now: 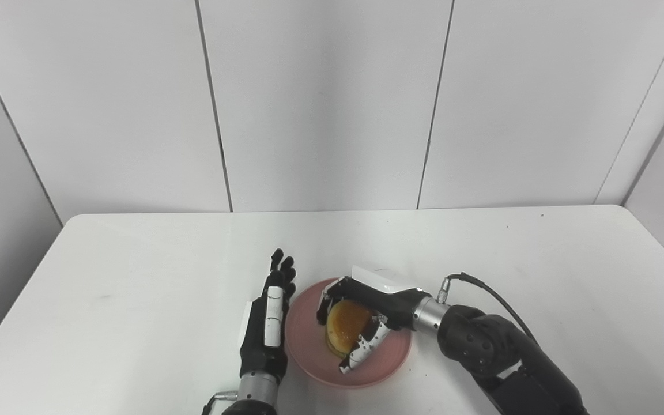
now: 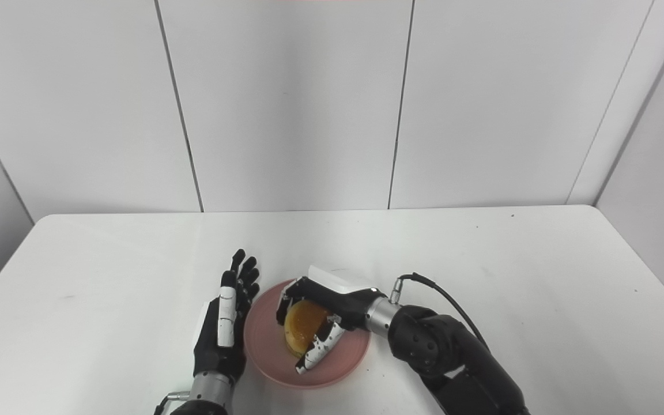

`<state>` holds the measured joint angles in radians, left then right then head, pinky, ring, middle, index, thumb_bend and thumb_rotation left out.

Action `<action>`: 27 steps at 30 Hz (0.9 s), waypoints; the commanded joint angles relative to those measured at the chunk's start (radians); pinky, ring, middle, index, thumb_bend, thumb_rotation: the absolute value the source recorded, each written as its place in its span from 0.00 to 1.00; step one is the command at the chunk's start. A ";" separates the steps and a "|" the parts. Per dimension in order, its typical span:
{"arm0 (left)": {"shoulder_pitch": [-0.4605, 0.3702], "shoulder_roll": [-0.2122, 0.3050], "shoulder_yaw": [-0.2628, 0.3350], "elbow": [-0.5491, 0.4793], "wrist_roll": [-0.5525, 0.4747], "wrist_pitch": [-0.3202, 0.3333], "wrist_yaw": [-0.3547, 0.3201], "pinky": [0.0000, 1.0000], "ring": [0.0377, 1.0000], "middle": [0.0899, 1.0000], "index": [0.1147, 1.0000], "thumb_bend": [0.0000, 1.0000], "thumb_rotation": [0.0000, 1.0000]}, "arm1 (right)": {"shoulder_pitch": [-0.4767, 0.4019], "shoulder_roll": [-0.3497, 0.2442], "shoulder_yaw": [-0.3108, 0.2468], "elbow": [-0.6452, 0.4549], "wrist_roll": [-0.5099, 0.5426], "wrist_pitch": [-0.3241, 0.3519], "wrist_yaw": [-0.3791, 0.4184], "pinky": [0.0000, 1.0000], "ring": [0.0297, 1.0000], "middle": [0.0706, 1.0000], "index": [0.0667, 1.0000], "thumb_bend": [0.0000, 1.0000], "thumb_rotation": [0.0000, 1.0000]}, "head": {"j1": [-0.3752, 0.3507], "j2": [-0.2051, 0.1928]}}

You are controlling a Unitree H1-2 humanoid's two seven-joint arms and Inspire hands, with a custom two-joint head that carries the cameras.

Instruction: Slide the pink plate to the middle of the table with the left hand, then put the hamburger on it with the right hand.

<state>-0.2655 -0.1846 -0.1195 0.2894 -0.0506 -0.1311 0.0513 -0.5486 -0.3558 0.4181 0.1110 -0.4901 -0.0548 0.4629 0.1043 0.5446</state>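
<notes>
The right hand [image 1: 361,320] pinched the hamburger [image 1: 344,326] over the pink plate [image 1: 309,340] near the table's [image 1: 136,259] front edge to set it down. The left hand [image 1: 268,323], fingers spread, waited beside the plate.

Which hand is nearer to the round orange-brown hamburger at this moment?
The right hand. Its fingers wrap around the round orange-brown hamburger over the pink plate. The left hand stands open beside the plate's left rim, apart from the hamburger.
</notes>
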 commanded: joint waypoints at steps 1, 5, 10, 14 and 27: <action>0.053 -0.037 -0.005 0.041 -0.004 -0.009 -0.007 1.00 1.00 0.98 0.99 0.80 1.00 | -0.014 -0.007 -0.015 -0.044 0.009 -0.014 -0.002 0.73 0.88 0.90 0.86 0.69 0.52 | -0.003 0.001; 0.052 -0.031 -0.008 0.041 0.003 -0.011 -0.008 1.00 1.00 0.98 0.99 0.79 1.00 | 0.000 -0.016 -0.026 -0.072 0.014 -0.008 0.008 0.89 0.98 0.99 0.95 0.72 0.57 | -0.006 0.000; 0.051 -0.029 -0.003 0.041 -0.014 0.004 -0.017 1.00 1.00 0.98 0.98 0.82 1.00 | 0.012 -0.026 -0.032 -0.086 0.003 -0.018 0.004 0.97 1.00 1.00 0.97 0.76 0.55 | -0.007 -0.002; 0.052 -0.027 -0.003 0.040 -0.015 0.003 -0.015 1.00 1.00 0.97 0.97 0.82 1.00 | 0.038 -0.023 -0.054 -0.106 0.011 -0.030 -0.020 0.95 1.00 1.00 0.99 0.77 0.45 | -0.010 -0.002; 0.066 -0.028 0.004 0.025 -0.008 0.001 0.000 1.00 0.98 0.97 0.96 0.80 1.00 | 0.257 0.108 -0.259 -0.206 0.170 -0.026 -0.228 0.97 1.00 1.00 1.00 0.68 0.79 | -0.015 -0.002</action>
<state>-0.2642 -0.1843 -0.1174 0.2865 -0.0605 -0.1289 0.0500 -0.2843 -0.2612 0.1792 -0.0579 -0.3679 -0.0626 0.2574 0.0874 0.5415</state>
